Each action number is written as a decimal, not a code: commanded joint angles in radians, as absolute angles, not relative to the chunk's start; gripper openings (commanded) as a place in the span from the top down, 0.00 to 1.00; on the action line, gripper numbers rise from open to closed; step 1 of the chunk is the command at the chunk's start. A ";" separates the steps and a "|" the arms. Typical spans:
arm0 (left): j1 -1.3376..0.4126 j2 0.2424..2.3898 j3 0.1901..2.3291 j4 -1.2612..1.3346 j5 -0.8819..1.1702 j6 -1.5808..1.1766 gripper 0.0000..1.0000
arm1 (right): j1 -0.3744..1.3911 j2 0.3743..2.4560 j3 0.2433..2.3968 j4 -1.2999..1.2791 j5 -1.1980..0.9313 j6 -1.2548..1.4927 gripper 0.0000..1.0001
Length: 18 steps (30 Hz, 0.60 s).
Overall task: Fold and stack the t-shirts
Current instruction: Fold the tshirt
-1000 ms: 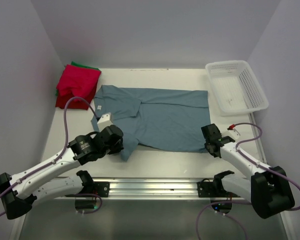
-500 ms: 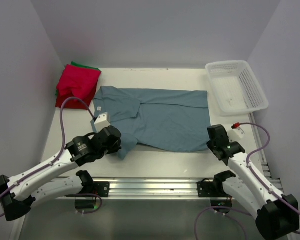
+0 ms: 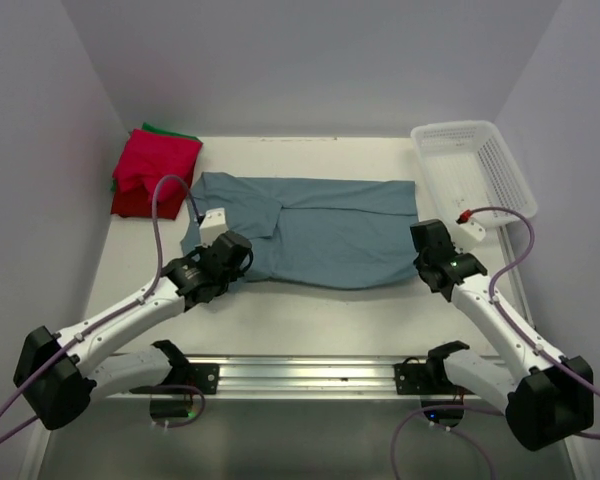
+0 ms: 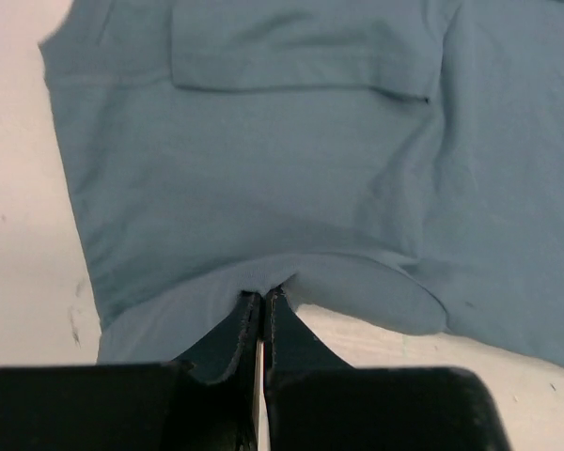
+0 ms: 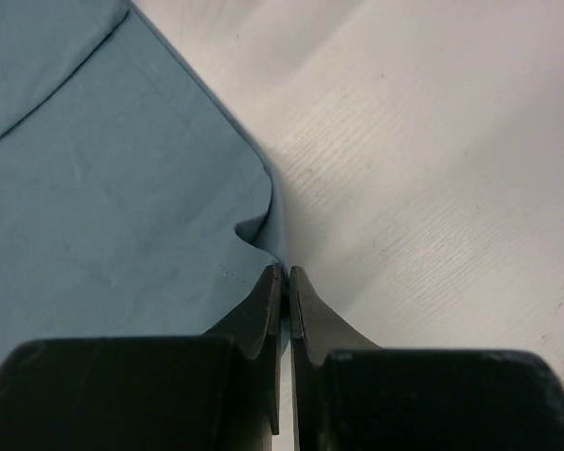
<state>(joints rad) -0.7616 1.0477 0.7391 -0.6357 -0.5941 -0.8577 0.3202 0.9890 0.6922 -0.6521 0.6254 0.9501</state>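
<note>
A dusty blue-grey t-shirt (image 3: 325,232) lies spread across the table's middle, its near edge lifted and carried toward the far side. My left gripper (image 3: 232,262) is shut on the shirt's near left edge (image 4: 263,287). My right gripper (image 3: 427,255) is shut on the shirt's near right corner (image 5: 284,258). Folded bright red shirts (image 3: 152,170) lie stacked at the far left, with a green one (image 3: 170,130) showing under them at the back.
A white plastic mesh basket (image 3: 472,185) stands at the far right. Bare white tabletop (image 3: 320,315) shows between the shirt and the rail at the near edge. Grey walls close in both sides.
Both grippers have moved away from the near edge toward the far side, carrying the shirt's near edge with them. The shirt's visible area has become shorter front to back.
</note>
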 commanded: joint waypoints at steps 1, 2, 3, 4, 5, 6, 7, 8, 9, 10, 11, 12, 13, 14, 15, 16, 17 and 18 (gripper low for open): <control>-0.694 1.098 0.798 -0.413 -0.635 -0.672 1.00 | 0.311 1.052 0.762 -0.578 0.739 0.885 1.00; -0.681 1.142 0.816 -0.408 -0.626 -0.660 1.00 | 0.307 1.089 0.785 -0.560 0.745 0.879 1.00; -0.669 1.166 0.856 -0.407 -0.620 -0.632 1.00 | 0.298 1.104 0.793 -0.546 0.747 0.868 1.00; -0.648 1.187 0.871 -0.387 -0.614 -0.615 1.00 | 0.293 1.121 0.804 -0.535 0.750 0.853 1.00; -0.637 1.209 0.886 -0.376 -0.608 -0.604 1.00 | 0.290 1.141 0.830 -0.529 0.759 0.847 1.00; -0.626 1.244 0.912 -0.367 -0.591 -0.592 1.00 | 0.279 1.176 0.839 -0.513 0.761 0.841 1.00; -0.605 1.261 0.926 -0.347 -0.580 -0.572 1.00 | 0.273 1.201 0.850 -0.499 0.759 0.821 1.00; -0.595 1.275 0.937 -0.333 -0.571 -0.560 1.00 | 0.267 1.221 0.874 -0.489 0.761 0.818 1.00; -0.588 1.304 0.960 -0.310 -0.563 -0.542 1.00 | 0.253 1.239 0.888 -0.471 0.758 0.809 1.00; -0.572 1.319 0.974 -0.301 -0.555 -0.534 1.00 | 0.246 1.288 0.916 -0.462 0.750 0.789 1.00; -0.565 1.351 0.988 -0.292 -0.540 -0.523 1.00 | 0.239 1.311 0.932 -0.453 0.746 0.782 1.00; -0.554 1.371 1.017 -0.276 -0.532 -0.505 1.00 | 0.221 1.339 0.948 -0.453 0.739 0.776 1.00; -0.536 1.391 1.034 -0.273 -0.522 -0.494 1.00 | 0.215 1.383 0.981 -0.448 0.733 0.766 1.00; -0.523 1.435 1.054 -0.270 -0.509 -0.483 1.00 | 0.206 1.409 0.997 -0.437 0.727 0.759 1.00; -0.503 1.460 1.098 -0.273 -0.487 -0.465 1.00 | 0.193 1.433 1.012 -0.433 0.716 0.753 1.00; -0.494 1.485 1.124 -0.279 -0.476 -0.459 1.00 | 0.189 1.481 1.046 -0.428 0.712 0.747 1.00; -0.485 1.533 1.168 -0.281 -0.460 -0.450 1.00 | 0.184 1.505 1.064 -0.420 0.707 0.741 1.00; -0.471 1.557 1.192 -0.285 -0.457 -0.437 1.00 | 0.180 1.529 1.084 -0.420 0.706 0.736 1.00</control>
